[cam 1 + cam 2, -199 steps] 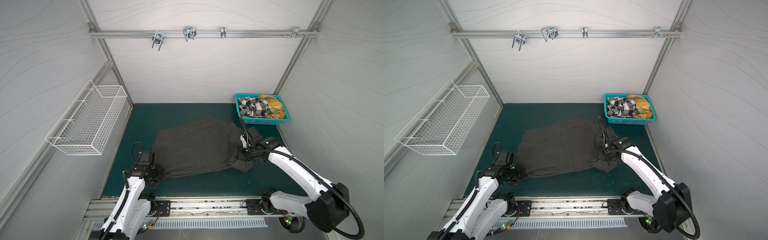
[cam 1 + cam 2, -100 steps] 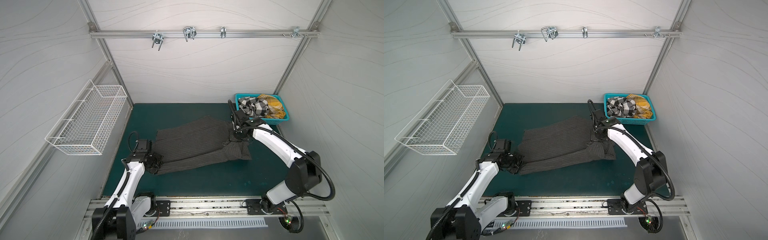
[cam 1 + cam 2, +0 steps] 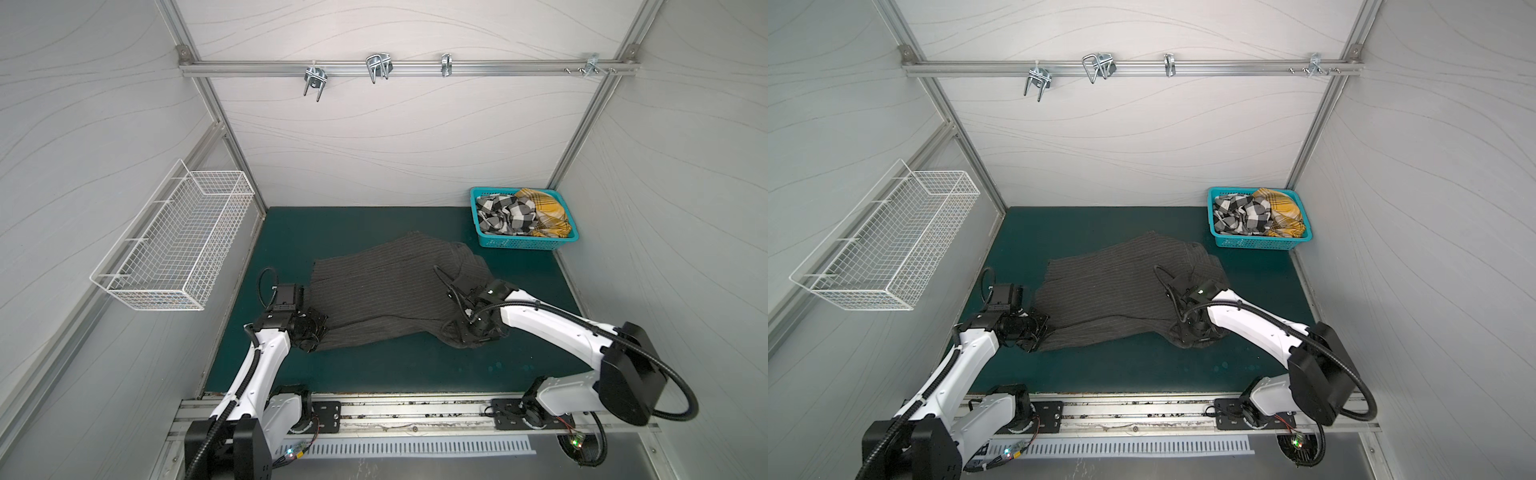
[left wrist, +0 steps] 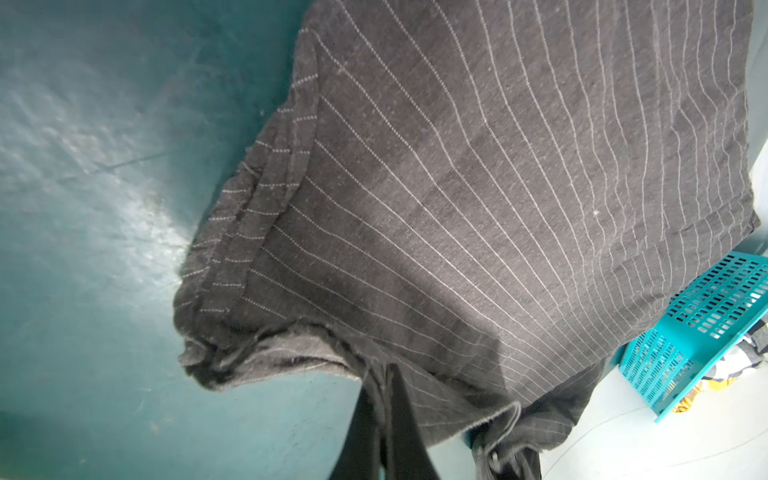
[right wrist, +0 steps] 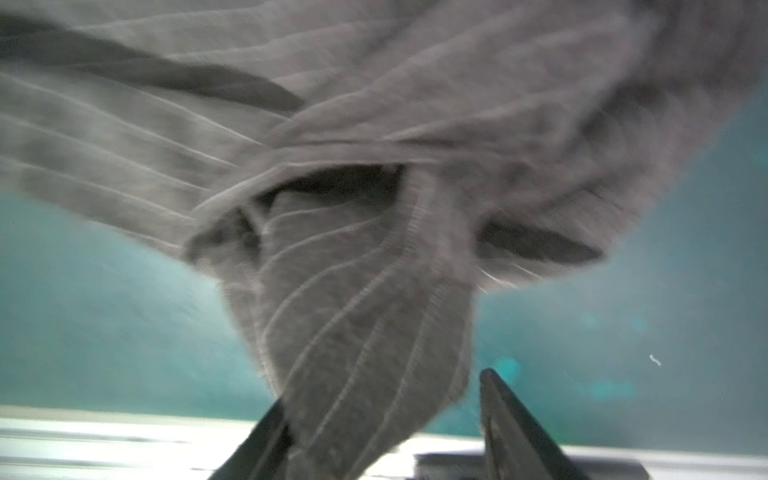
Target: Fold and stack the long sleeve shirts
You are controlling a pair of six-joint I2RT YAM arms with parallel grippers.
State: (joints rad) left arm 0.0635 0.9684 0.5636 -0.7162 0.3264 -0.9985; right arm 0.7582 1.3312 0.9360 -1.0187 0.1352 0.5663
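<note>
- Charcoal pinstriped shirt (image 3: pixel 386 286) lies spread across the middle of the counter (image 3: pixel 415 361). Half a second ago it was gathered narrower toward the back; now its near edge is drawn forward again, much as it lay a second ago.
- Left hand (image 3: pixel 314 332) stays clenched on the shirt's near left corner, low over the counter. In the left wrist view its fingers (image 4: pixel 405 436) press together on the hem.
- Right hand (image 3: pixel 473 332) reached far back beside the teal basket (image 3: pixel 519 243) half a second ago and now sits at the shirt's bunched near right corner.
- That hand is released: in the right wrist view its fingers (image 5: pixel 511 428) stand apart. A blurred fold hangs between them, against one finger and clear of the other.
- Dark green matting covers the counter, bare in front of the shirt, with a metal rail (image 3: pixel 415 411) along the near edge.
- In the far right corner the teal basket has not moved. It holds the checked shirt (image 3: pixel 505 214) and the mustard plaid shirt (image 3: pixel 546 212), crumpled side by side.
- A white wire basket (image 3: pixel 178 245) hangs on the left wall, and a hook bar (image 3: pixel 395 68) crosses the pale back wall.
</note>
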